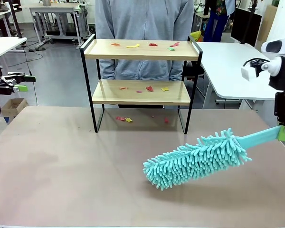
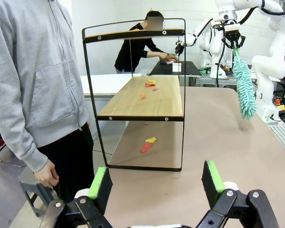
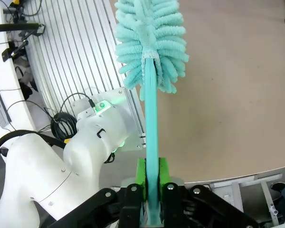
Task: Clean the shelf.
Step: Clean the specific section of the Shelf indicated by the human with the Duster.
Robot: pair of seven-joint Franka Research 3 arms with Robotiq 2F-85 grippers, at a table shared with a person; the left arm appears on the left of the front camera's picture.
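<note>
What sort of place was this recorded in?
Probably a robotics lab or workshop: white work tables, a metal-framed bench behind the person, and a dark monitor at the back.

White tables (image 1: 228, 66) stand on a grey floor (image 1: 52, 76) under even light.

Robotics lab: my bench (image 1: 61, 156) stands in an open hall with more white benches (image 1: 228, 61) behind, a grey floor (image 1: 57, 71), a dark screen (image 1: 245, 23), coiled black cable (image 3: 61, 124) by ribbed metal plating (image 3: 80, 52), and a person (image 2: 137, 47) working at a far bench.
</note>
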